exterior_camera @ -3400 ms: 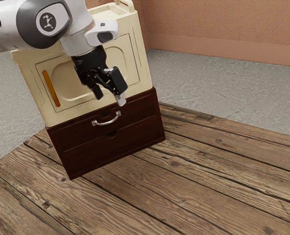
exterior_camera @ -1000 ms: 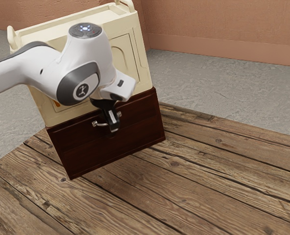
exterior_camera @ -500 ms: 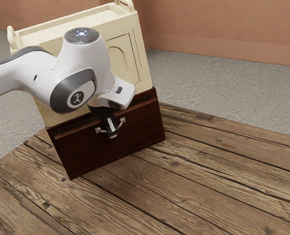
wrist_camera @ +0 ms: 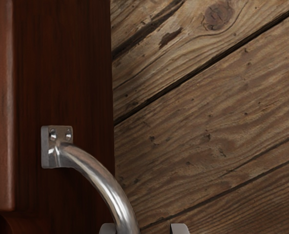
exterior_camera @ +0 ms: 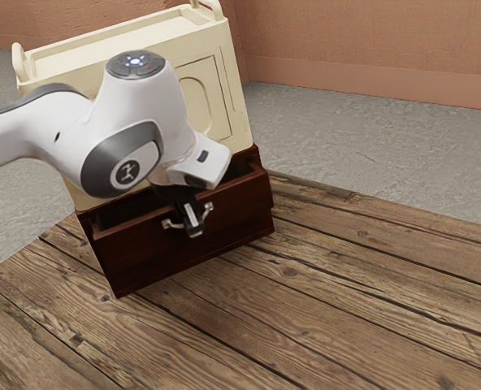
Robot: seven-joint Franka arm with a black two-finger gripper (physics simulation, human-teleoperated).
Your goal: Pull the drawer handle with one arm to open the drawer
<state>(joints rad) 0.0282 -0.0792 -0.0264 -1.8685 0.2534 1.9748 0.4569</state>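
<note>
— Operator, can you see how your drawer stands?

— You have it open: its dark front juts out from the dark cabinet, and from the exterior view you can look down into the hollow behind it. The cream cabinet sits on top, and you'll find the wooden tabletop in front.

— And your gripper, what is it doing?

— It's down at the drawer front, with the curved metal handle running between its fingertips. They stand apart, wider than the bar is thick. You have one right by the bar (touching or only just beside it, I can't tell you which) and a clear gap between the bar and the other.

— So you haven't got it pinched?

— No, you have the bar between parted fingers, not clamped from both sides. One end mount is plain to you in the wrist view, fixed to the drawer's reddish-brown face.
</note>
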